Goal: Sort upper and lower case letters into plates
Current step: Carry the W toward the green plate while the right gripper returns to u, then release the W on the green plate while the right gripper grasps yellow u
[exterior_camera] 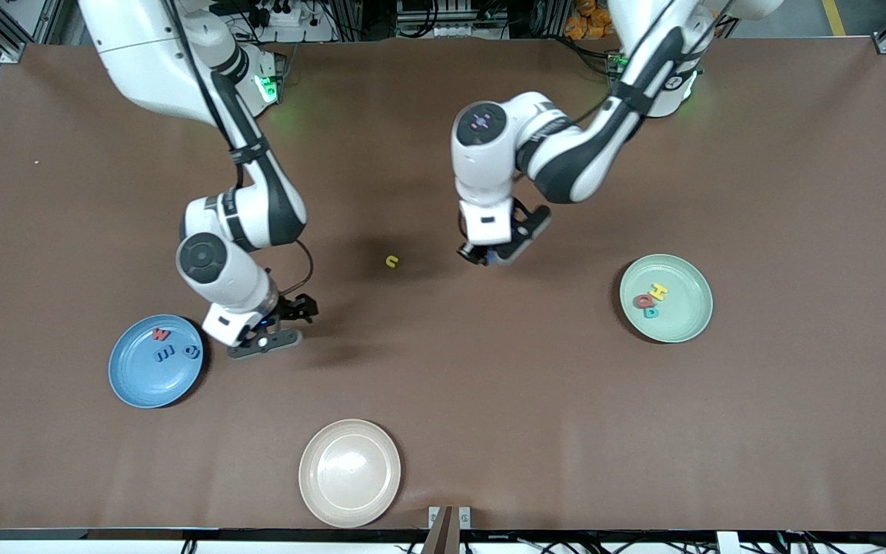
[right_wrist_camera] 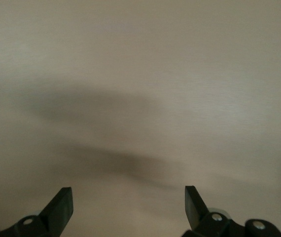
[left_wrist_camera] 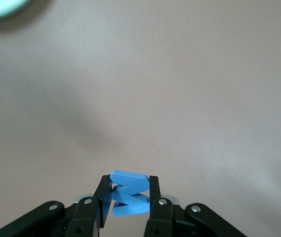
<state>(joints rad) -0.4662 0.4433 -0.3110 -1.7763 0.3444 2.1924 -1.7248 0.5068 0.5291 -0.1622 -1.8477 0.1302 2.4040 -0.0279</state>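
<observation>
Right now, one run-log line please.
left gripper: shut on blue letter, over table | right gripper: open, beside blue plate | yellow letter: loose

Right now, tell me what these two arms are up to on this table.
They are sorting toy letters into plates. The left gripper is shut on a blue letter and holds it above the bare middle of the table. The right gripper hangs open with nothing in it, beside the blue plate, which holds three letters. The mint green plate at the left arm's end also holds three. One yellow letter lies loose on the table, and a cream plate has no letters in it.
</observation>
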